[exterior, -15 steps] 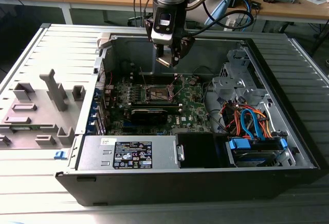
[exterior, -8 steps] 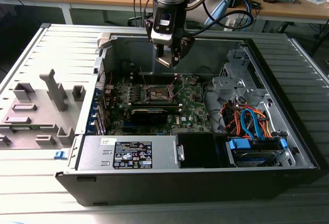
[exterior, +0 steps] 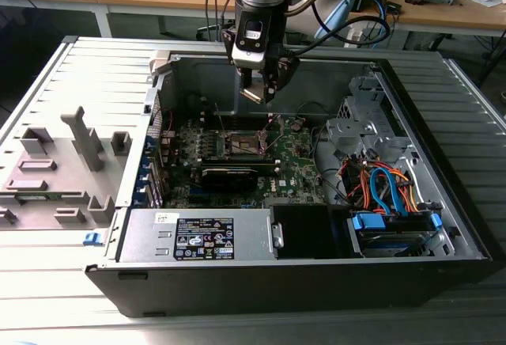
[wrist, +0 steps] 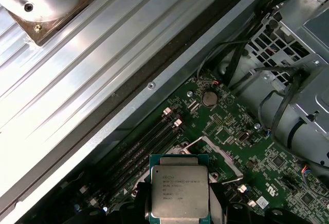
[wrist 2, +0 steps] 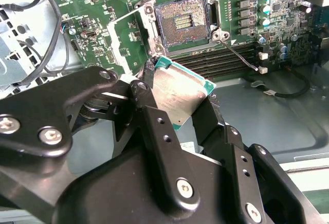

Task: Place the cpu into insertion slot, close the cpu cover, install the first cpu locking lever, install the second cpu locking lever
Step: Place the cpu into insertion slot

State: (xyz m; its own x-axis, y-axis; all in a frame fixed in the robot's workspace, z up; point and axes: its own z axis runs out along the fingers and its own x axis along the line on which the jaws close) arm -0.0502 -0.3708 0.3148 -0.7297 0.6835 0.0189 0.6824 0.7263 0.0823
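My gripper (exterior: 259,92) hangs over the open computer case, above the motherboard's middle. It is shut on the cpu (wrist 2: 177,93), a flat square chip with a silver top and green edge, pinched by two opposite sides. In the first wrist view the cpu (wrist: 179,190) faces the camera with my gripper (wrist: 179,203) around it. The insertion slot (wrist 2: 182,22) lies bare below and ahead, its contact field showing; in the exterior view the insertion slot (exterior: 243,144) is under my gripper. The cpu cover (wrist 2: 122,39) stands swung open beside the slot. A thin wire lever (wrist 2: 239,54) sticks up at one corner.
A black card (exterior: 229,175) lies just in front of the socket. Memory slots (wrist 2: 226,54) run beside it. A power supply (exterior: 198,238) fills the case's near side, and a drive bay with coloured cables (exterior: 387,191) is at the exterior view's right. A grey fixture (exterior: 63,171) sits outside the case.
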